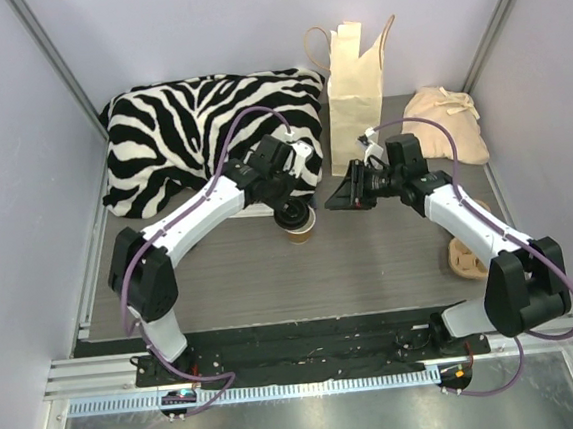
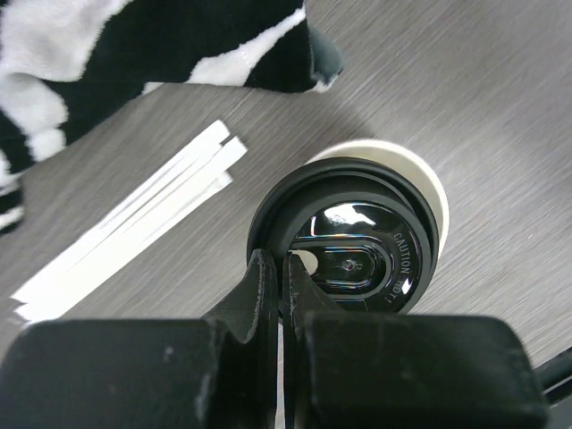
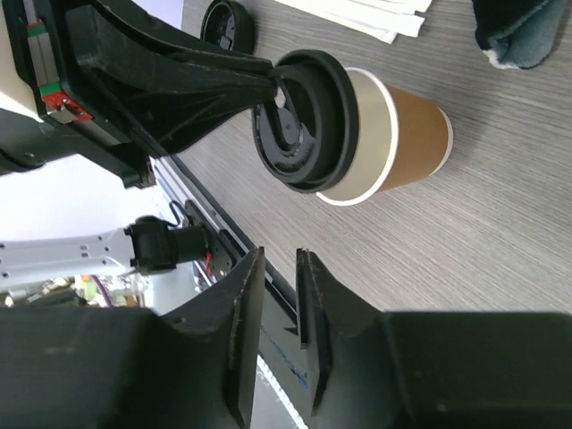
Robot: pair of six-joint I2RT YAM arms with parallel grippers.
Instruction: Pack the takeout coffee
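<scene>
Pinched in left tool [image 2: 284,264]: black lid [image 2: 357,223] rim, over cup [image 2: 422,170]

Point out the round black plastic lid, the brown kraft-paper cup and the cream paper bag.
round black plastic lid [image 2: 353,241]: left wrist view, on its glossy centre panel.
brown kraft-paper cup [image 3: 418,134]: right wrist view, on its brown side wall.
cream paper bag [image 1: 355,103]: top external view, on its front face.

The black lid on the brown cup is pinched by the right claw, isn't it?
No, the left claw pinches the black lid on the brown cup; the right claw holds nothing. The left wrist view shows it.
</scene>
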